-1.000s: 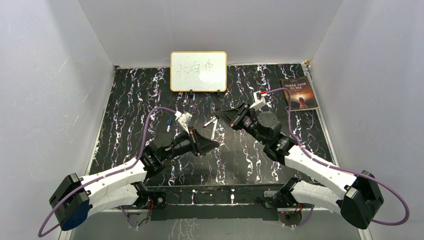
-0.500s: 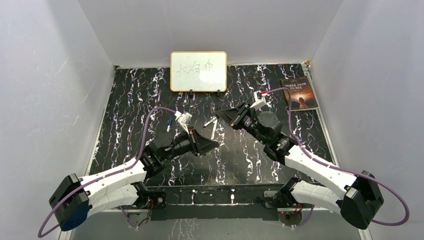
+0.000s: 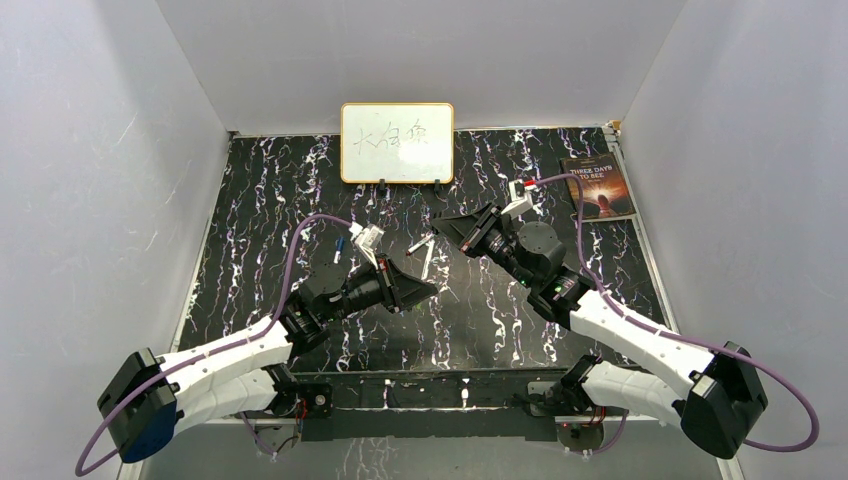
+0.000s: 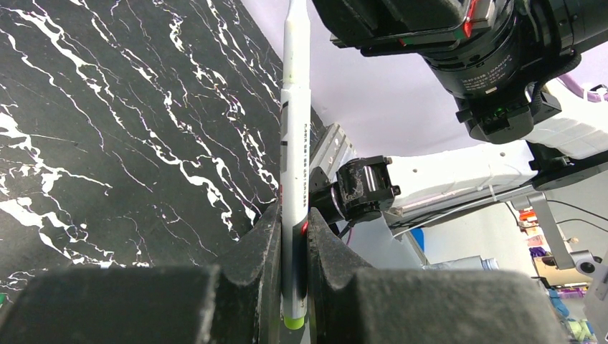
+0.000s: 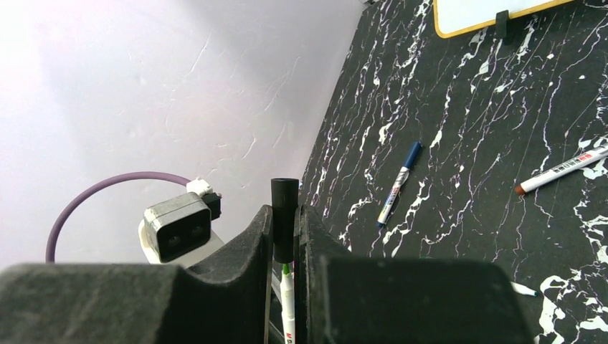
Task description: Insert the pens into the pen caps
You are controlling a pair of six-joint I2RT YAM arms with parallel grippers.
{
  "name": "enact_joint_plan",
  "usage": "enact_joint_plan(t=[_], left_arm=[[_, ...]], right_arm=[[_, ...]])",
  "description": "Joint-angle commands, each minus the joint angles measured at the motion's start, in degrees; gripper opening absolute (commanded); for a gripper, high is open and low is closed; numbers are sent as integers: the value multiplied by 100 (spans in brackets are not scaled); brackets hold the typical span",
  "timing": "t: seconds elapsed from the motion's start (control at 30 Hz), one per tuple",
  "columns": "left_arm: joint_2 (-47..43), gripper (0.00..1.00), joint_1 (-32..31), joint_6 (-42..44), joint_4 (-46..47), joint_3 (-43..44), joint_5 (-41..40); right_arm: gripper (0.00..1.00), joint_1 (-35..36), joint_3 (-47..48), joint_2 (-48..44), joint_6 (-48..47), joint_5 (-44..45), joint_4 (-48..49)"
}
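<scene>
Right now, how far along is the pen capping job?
Done: one blue-capped pen lies on the table. In hand: the left gripper clamps a green-ended pen, the right gripper a black cap; whether they have met, I cannot tell. Left: seat that cap, then cap the red-tipped pen and the dark-tipped pen lying on the table.

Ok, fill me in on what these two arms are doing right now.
The left gripper is clamped on a whitish pen and points it toward the right gripper, which is pinching a black cap. Pen and cap are lined up end to end between the arms; whether the tip is seated in the cap cannot be told. A blue-capped pen and a red-tipped pen lie loose on the table.
</scene>
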Motion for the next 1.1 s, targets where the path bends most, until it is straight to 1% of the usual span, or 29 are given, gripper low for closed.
enact_joint_plan(t=[0.0, 1.07], left_arm=[[-146, 0, -24, 61, 82, 86, -11], [-214, 0, -32, 87, 152, 104, -44]], right_arm=[[0, -34, 303, -115, -35, -70, 342], [0, -34, -92, -277, 5, -143, 283]])
